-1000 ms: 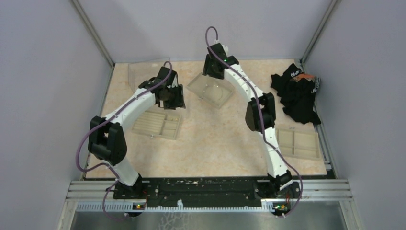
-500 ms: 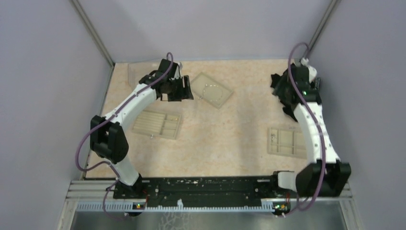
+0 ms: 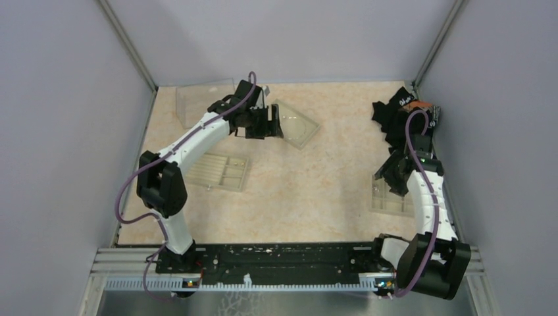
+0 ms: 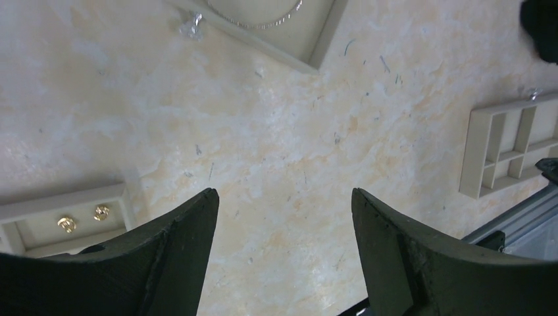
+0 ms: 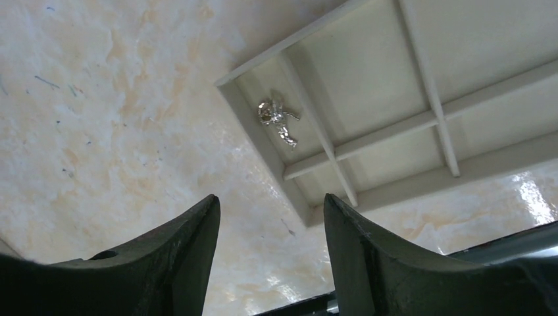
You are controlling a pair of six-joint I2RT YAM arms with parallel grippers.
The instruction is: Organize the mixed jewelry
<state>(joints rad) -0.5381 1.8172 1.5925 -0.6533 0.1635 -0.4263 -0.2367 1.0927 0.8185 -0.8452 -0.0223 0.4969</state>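
A thin silvery chain loop point(image 4: 258, 24) lies in the shallow beige tray point(image 3: 299, 125) at back centre. A tiny silvery piece point(image 4: 191, 25) sits at that tray's rim. My left gripper point(image 3: 268, 123) hovers at the tray's left edge, open and empty; the left wrist view shows bare table between its fingers point(image 4: 283, 197). Two small gold studs point(image 4: 66, 224) rest in the left compartment tray point(image 3: 217, 171). My right gripper point(image 3: 393, 173) is open and empty above the right compartment tray point(image 3: 385, 201). A small silvery piece point(image 5: 278, 118) lies in that tray's corner compartment point(image 5: 309, 79).
A black cloth heap point(image 3: 405, 122) lies at the back right, against the wall. A clear lid point(image 3: 197, 102) lies at the back left. The right compartment tray point(image 4: 503, 151) also shows in the left wrist view. Grey walls close three sides.
My right arm swung from the back-centre tray to the black cloth, then down over the right compartment tray. My left gripper moved from the left tray towards the shallow tray.
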